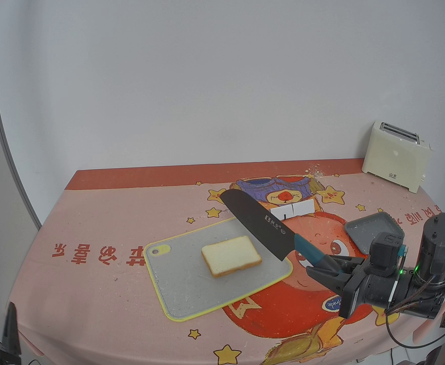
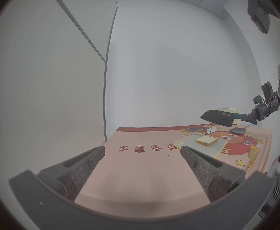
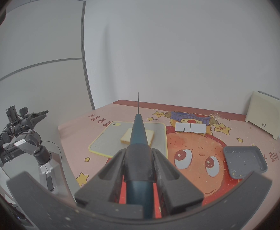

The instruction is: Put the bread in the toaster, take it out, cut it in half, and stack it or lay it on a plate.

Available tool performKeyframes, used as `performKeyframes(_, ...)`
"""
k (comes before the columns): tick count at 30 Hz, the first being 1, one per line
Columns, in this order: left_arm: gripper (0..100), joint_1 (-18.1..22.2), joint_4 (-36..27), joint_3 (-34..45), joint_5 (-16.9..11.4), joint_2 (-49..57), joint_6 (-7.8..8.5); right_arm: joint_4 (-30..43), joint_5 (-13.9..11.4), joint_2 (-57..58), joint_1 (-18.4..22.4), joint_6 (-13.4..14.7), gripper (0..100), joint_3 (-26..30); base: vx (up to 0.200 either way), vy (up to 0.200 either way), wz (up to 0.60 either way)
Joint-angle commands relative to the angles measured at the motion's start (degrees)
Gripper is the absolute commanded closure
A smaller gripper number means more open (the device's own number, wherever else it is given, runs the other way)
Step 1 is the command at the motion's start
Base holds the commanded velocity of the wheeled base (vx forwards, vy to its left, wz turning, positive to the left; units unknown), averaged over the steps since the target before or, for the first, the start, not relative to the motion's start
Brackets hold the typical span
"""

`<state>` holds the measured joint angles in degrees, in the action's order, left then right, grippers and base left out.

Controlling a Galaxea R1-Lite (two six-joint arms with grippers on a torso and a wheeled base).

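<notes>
One slice of bread lay flat on the grey cutting board near the middle of the table, whole and uncut, so we judged the cutting step to be in hand. Our right claw was clamped on the teal handle of the knife. It held the dark blade raised above the board's far right corner, pointing away and to the left. We read that height as a way to keep clear of the bread until the edge could be lined up across its middle. From the right wrist view the blade showed edge-on beyond the slice, which suited a halving cut. Our left claw hung with its fingers apart and nothing between them, off the table's left edge and well apart from the board, presumably to stay out of the blade's way. The toaster stood at the far right corner. The grey plate sat near the board's right side, handy for the halves. We expected the soft slice might shift under the blade with nothing pinning it.
</notes>
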<state>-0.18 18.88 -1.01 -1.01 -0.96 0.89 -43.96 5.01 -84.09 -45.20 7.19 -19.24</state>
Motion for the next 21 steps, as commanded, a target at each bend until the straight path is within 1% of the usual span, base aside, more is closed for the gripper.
performKeyframes(1, 0, -0.08, 5.99, -7.78, -5.49, -7.47, 2.54, -0.07, 0.61, -0.64, -1.73, 0.01, 100, 0.08, 0.0, 0.0, 0.0)
performKeyframes(2, 0, -0.08, 5.81, -9.1, -5.58, -8.79, 2.54, -0.07, 0.61, -0.64, -1.82, 0.1, 100, -0.01, 0.0, 0.0, 0.0)
performKeyframes(4, 0, -0.7, 5.02, -18.59, -5.67, -19.16, 2.54, -0.16, 0.44, -0.46, -1.82, 0.19, 100, -0.45, 0.0, 0.0, 0.0)
performKeyframes(6, 0, -1.4, 5.02, -23.6, -6.02, -24.61, 2.54, -0.16, 0.44, -0.55, -1.82, 0.28, 100, -0.71, 0.0, 0.0, 0.0)
performKeyframes(9, 0, -3.6, 4.94, -31.95, -7.43, -34.9, 2.71, -0.16, 0.35, -0.72, -1.73, 0.37, 100, -0.89, 0.0, 0.0, 0.0)
performKeyframes(10, 0, -4.39, 4.94, -33.53, -8.13, -37.01, 2.63, -0.07, 0.35, -0.81, -1.64, 0.37, 100, -0.89, 0.0, 0.0, 0.0)
performKeyframes(13, 0, -5.53, 4.85, -38.01, -11.12, -43.42, 3.24, -0.07, 0.35, -0.9, -1.47, 0.28, 100, -0.89, 0.0, 0.0, 0.0)
performKeyframes(14, 0, -5.53, 4.85, -38.01, -11.12, -43.42, 3.24, -0.07, 0.35, -0.9, -1.47, 0.28, 100, -0.89, 0.0, 0.0, 0.0)
performKeyframes(15, 0, -5.53, 5.02, -38.98, -13.05, -46.59, 3.94, -0.07, 0.35, -0.81, -1.47, 0.37, 100, -0.8, 0.0, 0.0, 0.0)
performKeyframes(16, 0, -5.88, 5.29, -39.24, -16.39, -49.93, 5.35, -0.07, 0.26, -0.9, -1.47, 0.37, 100, -0.71, 0.0, 0.0, 0.0)
performKeyframes(17, 0, -6.5, 5.37, -39.07, -18.5, -51.16, 6.32, -0.07, 0.26, -0.9, -1.56, 0.37, 100, -0.63, 0.0, 0.0, 0.0)
performKeyframes(18, 0, -7.9, 5.37, -38.71, -22.02, -52.39, 7.9, -0.07, 0.26, -0.99, -1.56, 0.37, 100, -0.63, 0.0, 0.0, 0.0)
performKeyframes(19, 0, -9.4, 5.37, -38.45, -24.3, -53.44, 9.04, -0.07, 0.26, -1.16, -1.73, 0.37, 100, -0.63, 0.0, 0.0, 0.0)
performKeyframes(21, 0, -10.63, 5.29, -38.36, -25.44, -55.55, 9.48, -0.07, 0.26, -2.04, -1.82, 0.37, 100, -0.63, 0.0, 0.0, 0.0)
